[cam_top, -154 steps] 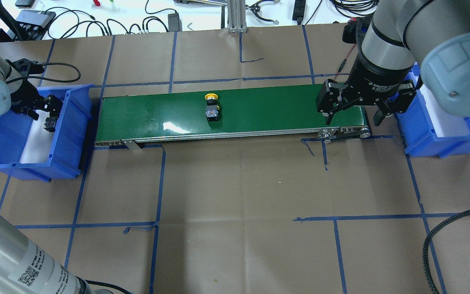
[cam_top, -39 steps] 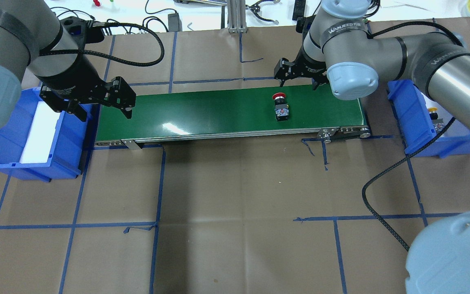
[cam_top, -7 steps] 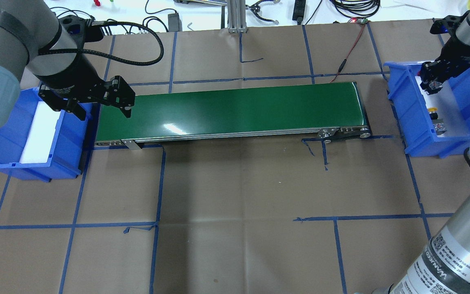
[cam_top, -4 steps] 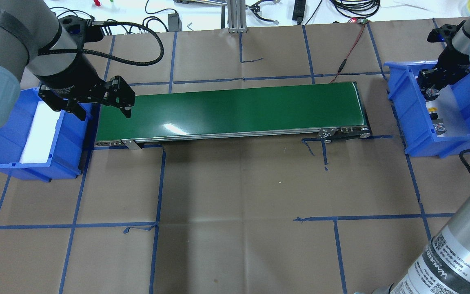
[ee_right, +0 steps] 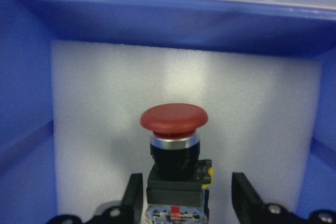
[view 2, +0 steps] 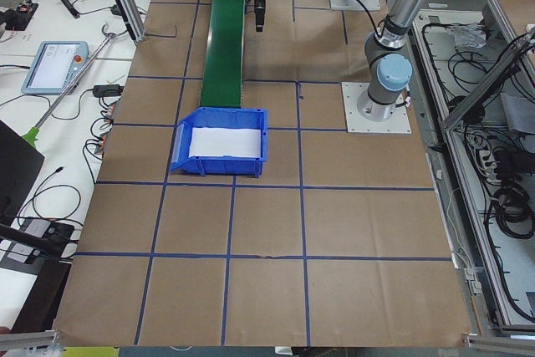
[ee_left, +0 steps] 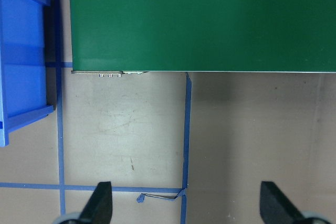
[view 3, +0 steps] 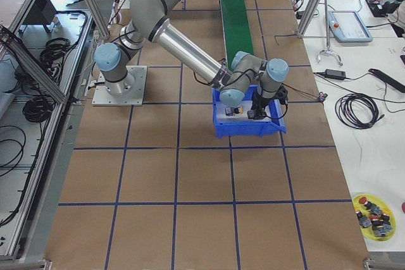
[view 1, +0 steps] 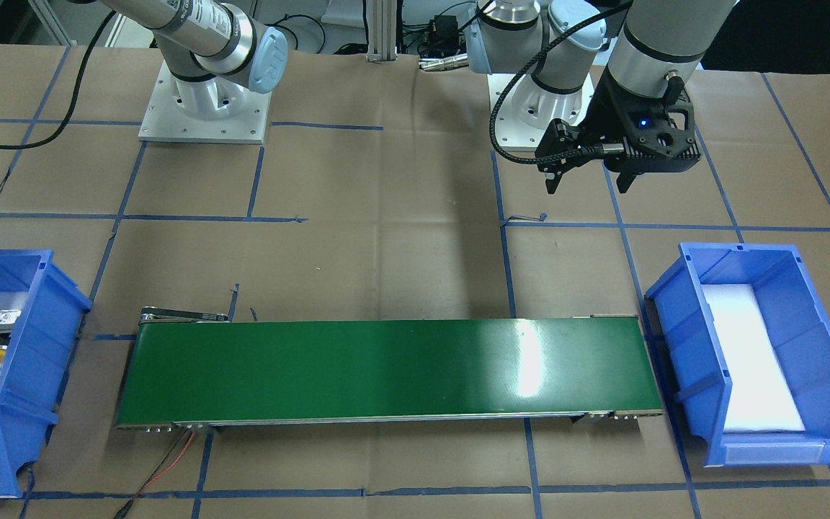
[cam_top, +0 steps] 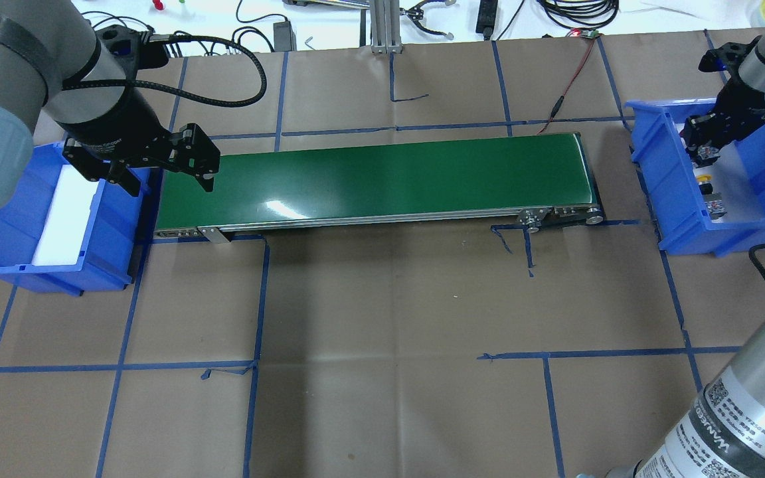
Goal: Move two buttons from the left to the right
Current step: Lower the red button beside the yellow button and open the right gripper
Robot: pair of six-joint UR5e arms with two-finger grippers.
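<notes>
The red button (ee_right: 174,129) rests on the white foam of the right blue bin (cam_top: 661,199), its cap pointing away from the wrist. My right gripper (ee_right: 184,192) straddles its contact block. The fingers (ee_right: 240,192) stand slightly wider than the block, with a narrow gap on each side, so the gripper is open. In the overhead view the right gripper (cam_top: 704,147) is low inside that bin. The yellow button (cam_top: 706,180) lies just beside it on the foam. My left gripper (cam_top: 170,182) hovers open and empty above the left end of the green belt (cam_top: 369,179).
The left blue bin (cam_top: 110,232) holds only its white foam pad. The belt carries nothing. Brown paper with blue tape lines covers the table. Cables and tools lie along the far edge (cam_top: 422,16).
The right gripper with the red button has sunk far down into the right bin, toward the yellow button. The left arm has risen.
</notes>
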